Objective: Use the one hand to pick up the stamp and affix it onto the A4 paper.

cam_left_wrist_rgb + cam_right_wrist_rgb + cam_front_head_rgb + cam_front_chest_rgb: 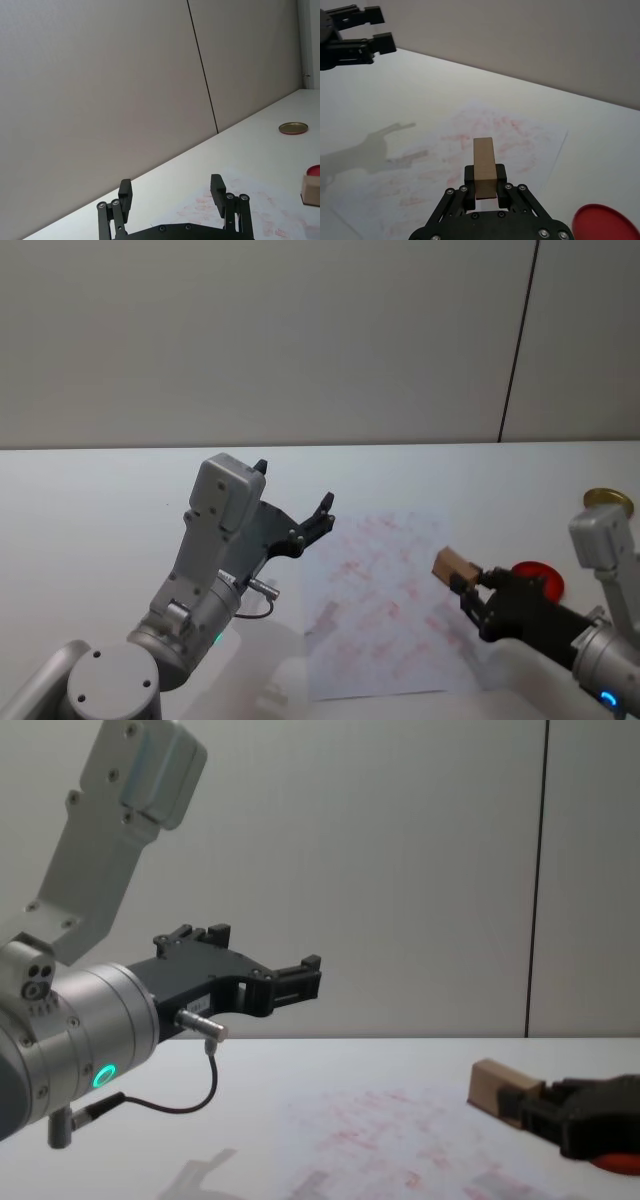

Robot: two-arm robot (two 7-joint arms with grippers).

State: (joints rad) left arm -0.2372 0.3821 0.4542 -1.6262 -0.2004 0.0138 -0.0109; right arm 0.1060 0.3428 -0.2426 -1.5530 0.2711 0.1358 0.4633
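Your right gripper [464, 582] is clamped on the stamp [453, 564], with the jaws closed tight on its rear end so that most of the wooden block juts out ahead of the fingers. That hold leaves the long underside bare, which is probably the face meant to meet the paper [380, 600]. The stamp hangs in the air over the sheet's 3 o'clock edge and does not touch it; the chest view shows clear space under it. It lies close to level, so you'll likely have to keep the wrist about level while pressing, or the block will meet the sheet on an edge and print unevenly. The red ink pad [540, 578] sits on the table [100, 500] just at 3 o'clock from the stamp, which suits a short trip from pad to paper. A gold lid [608, 499] rests farther off at about 1 o'clock. The sheet is already covered in faint red prints, so pick a barer patch toward 9 o'clock if you want the mark to read. Your left gripper [293, 487] is raised off the table at the paper's 9 o'clock side, with its fingers spread wide and nothing between them. It is well apart from the stamp, out of the working arm's way.
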